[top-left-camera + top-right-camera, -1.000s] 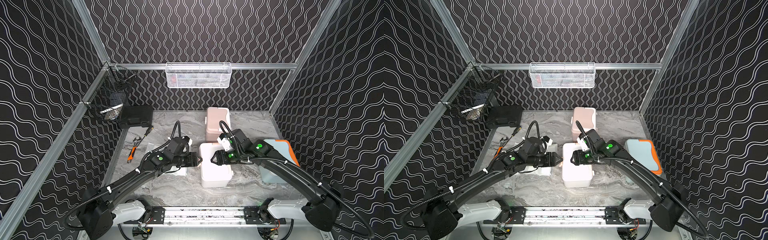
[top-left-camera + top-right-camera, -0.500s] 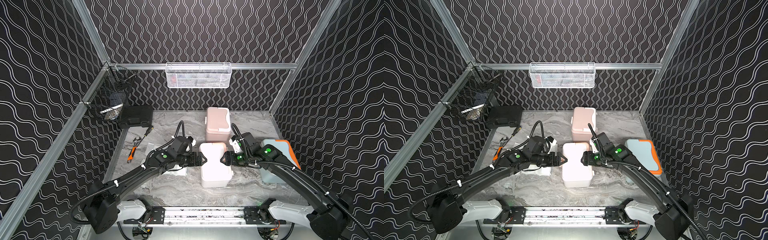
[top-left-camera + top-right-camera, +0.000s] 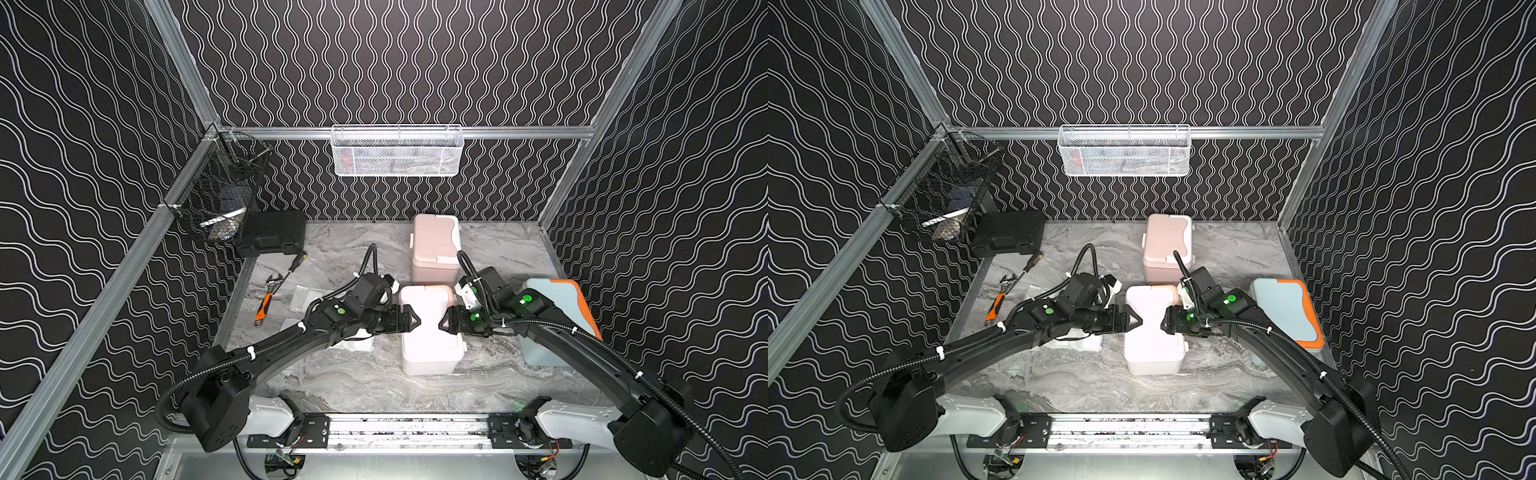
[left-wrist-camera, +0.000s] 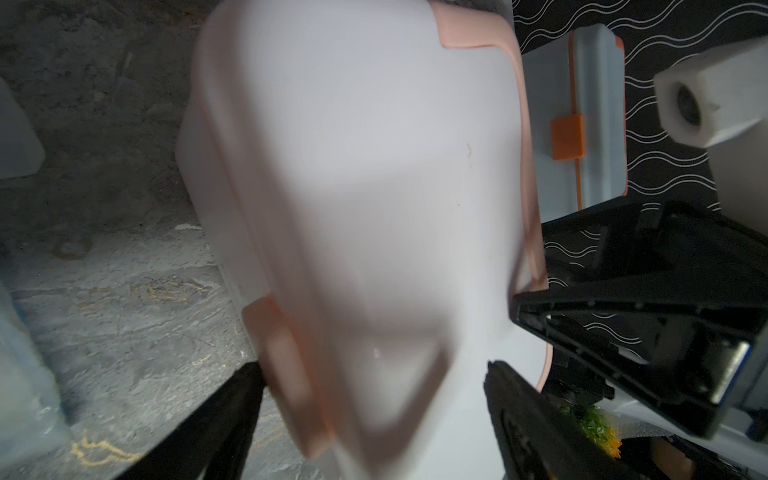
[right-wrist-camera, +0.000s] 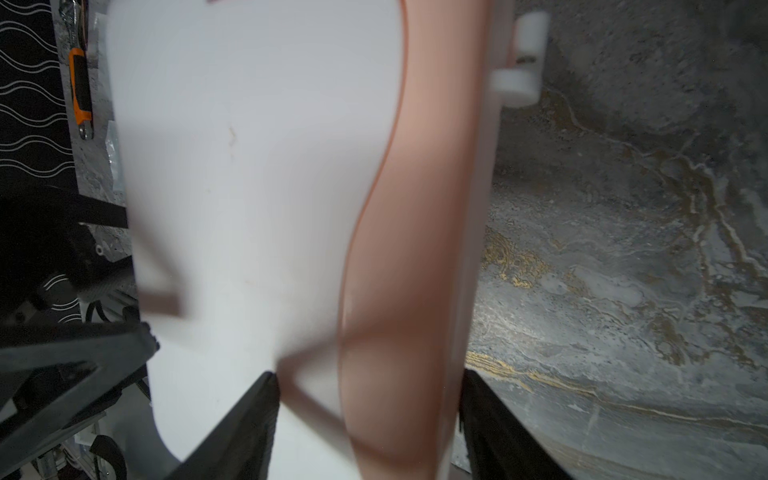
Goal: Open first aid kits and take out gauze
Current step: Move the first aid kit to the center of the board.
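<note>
The white first aid kit (image 3: 430,332) with peach trim stands mid-table, lid down. My left gripper (image 3: 415,321) is open at its left side; in the left wrist view (image 4: 372,365) its fingers straddle the lid near the peach latch (image 4: 286,374). My right gripper (image 3: 443,324) is open at the kit's right side. In the right wrist view (image 5: 368,374) its fingers straddle the peach back end of the lid. The pink kit (image 3: 435,245) stands behind, shut. The light blue kit (image 3: 548,316) sits right, shut. White gauze packets (image 3: 360,341) lie under my left arm.
A black hard case (image 3: 272,232) sits at the back left, with a screwdriver (image 3: 296,263) and an orange-handled wrench (image 3: 265,303) in front of it. A clear bag (image 3: 305,295) lies near the wrench. A black wire basket (image 3: 220,199) and a white mesh basket (image 3: 397,151) hang on the walls.
Both grippers have come down a little at the white kit's two sides. The left jaws have opened wider. The right arm has shifted right.
</note>
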Robot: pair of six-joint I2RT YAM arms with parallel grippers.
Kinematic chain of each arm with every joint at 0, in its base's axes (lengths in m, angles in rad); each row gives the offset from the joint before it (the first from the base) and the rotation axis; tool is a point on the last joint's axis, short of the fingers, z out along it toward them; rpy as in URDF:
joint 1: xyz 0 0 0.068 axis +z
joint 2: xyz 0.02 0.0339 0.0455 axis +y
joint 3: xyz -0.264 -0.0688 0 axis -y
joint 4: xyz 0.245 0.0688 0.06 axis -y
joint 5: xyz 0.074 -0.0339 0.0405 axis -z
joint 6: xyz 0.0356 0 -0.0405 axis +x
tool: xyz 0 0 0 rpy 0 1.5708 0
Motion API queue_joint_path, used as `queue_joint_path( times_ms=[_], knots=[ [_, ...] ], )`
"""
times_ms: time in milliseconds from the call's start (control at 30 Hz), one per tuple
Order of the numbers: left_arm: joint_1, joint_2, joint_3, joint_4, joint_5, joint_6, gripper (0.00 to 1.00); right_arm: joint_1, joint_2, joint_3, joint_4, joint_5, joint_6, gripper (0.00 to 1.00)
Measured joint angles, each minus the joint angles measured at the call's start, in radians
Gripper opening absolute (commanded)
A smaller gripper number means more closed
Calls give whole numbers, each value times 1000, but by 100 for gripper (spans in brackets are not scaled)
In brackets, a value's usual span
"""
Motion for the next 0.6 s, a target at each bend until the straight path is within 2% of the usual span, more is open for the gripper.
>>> queue_joint_path(
  times_ms=[267,600],
  knots=[
    [0,40,2,17,-55,-27,89,-37,100,60,21,-44,-15,66],
    [17,166,105,52,-107,-45,89,-138,247,184,51,-64,-68,65]
  ],
)
